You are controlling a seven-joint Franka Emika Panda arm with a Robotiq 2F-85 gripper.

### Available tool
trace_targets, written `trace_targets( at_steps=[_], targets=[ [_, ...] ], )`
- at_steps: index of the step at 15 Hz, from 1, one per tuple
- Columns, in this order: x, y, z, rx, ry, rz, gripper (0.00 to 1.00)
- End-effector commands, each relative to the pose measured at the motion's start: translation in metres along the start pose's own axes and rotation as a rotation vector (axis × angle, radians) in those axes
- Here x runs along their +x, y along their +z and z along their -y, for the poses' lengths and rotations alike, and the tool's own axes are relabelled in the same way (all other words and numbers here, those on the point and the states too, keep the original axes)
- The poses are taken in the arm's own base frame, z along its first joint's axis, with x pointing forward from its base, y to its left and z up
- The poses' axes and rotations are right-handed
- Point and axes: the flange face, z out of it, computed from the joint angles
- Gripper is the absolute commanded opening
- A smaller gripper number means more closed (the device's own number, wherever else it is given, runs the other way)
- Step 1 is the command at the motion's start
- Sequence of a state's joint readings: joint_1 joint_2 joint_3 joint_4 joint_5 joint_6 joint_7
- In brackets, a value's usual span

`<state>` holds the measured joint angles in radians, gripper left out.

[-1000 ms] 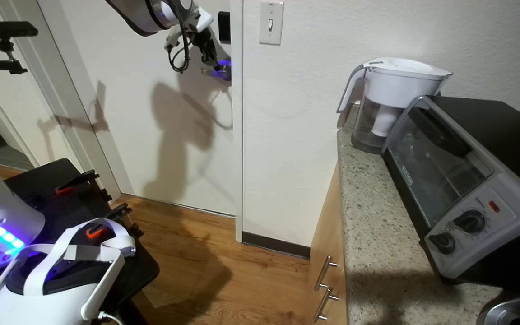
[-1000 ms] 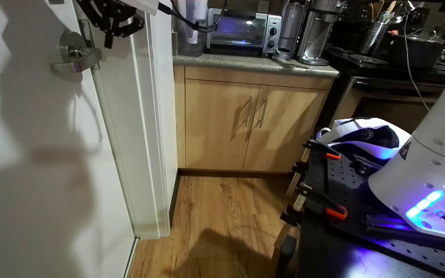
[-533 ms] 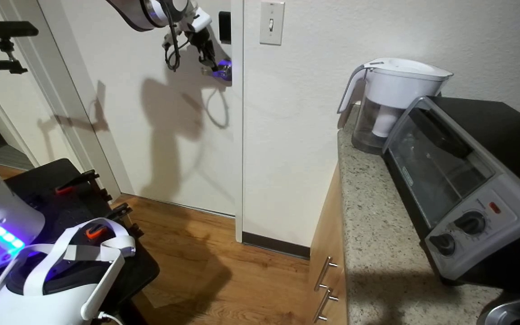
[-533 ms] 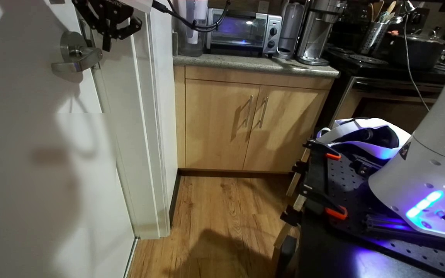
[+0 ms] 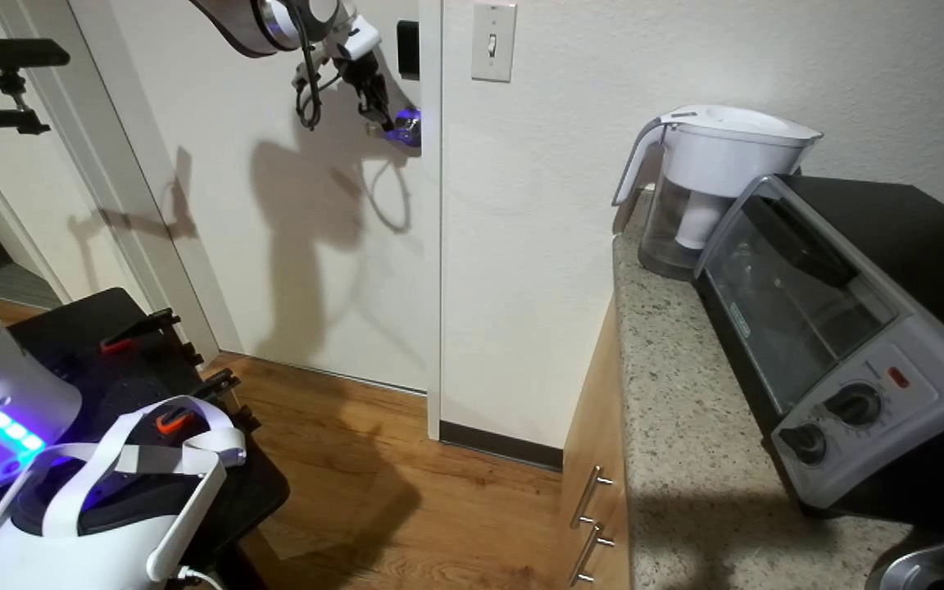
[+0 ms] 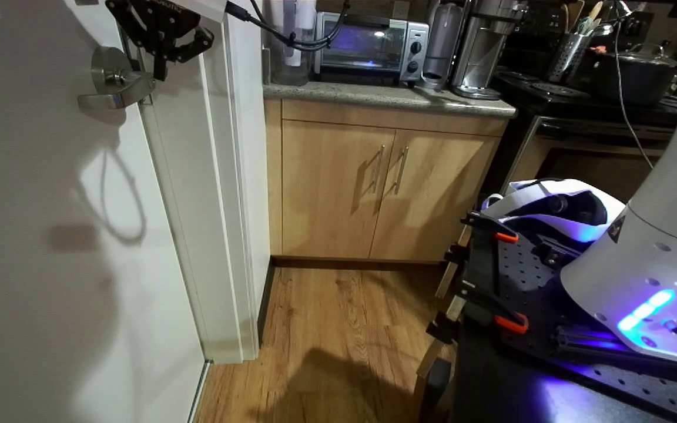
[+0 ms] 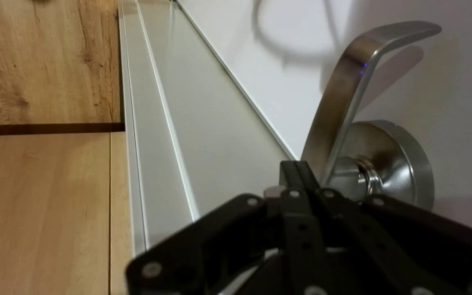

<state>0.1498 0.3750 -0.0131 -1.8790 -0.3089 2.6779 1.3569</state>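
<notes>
- A white door (image 6: 50, 205) fills the 9 o'clock side of the scene in an exterior view.
- At 10 o'clock, a metal door handle (image 6: 118, 90) juts from the door, its lever (image 6: 102, 101) reaching between 8 and 9 o'clock.
- A black gripper (image 6: 160, 69) hangs at the handle's 2 o'clock, jaws closed, both fingers flush against each other; whether they touch the lever cannot be told. In the wrist view, the lever rises from the fingertips toward 1 o'clock, the round mounting plate (image 7: 400, 164) at 3 o'clock.
- Between 11 and 12 o'clock, a water pitcher (image 6: 289, 69) stands on a stone counter (image 6: 374, 97), next to a toaster oven (image 6: 365, 50) at 12 o'clock.
- Wooden cabinet doors (image 6: 338, 188) take the centre.
- A gray cylindrical appliance (image 6: 441, 44) stands at 1 o'clock, beside a silver machine (image 6: 482, 56) between 1 and 2 o'clock.
- At 3 o'clock, a white headset (image 6: 550, 205) lies on a black table (image 6: 491, 376).
- A dark pot (image 6: 635, 76) sits on a stove (image 6: 526, 94) at 2 o'clock.
- The robot's base (image 6: 626, 258) glows blue at 3 o'clock.
</notes>
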Motion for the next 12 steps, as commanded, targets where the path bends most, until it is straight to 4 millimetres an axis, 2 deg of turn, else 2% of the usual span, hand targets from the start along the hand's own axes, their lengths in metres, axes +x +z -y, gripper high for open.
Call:
trace_targets(
  at_steps=[1, 7, 12],
  targets=[
    [0.002, 0.000, 0.008, 0.012, 0.002, 0.004, 0.00],
    [0.011, 0.002, 0.028, 0.030, 0.015, -0.011, 0.00],
    [0.009, -0.008, 0.026, 0.007, 0.005, -0.028, 0.00]
  ],
)
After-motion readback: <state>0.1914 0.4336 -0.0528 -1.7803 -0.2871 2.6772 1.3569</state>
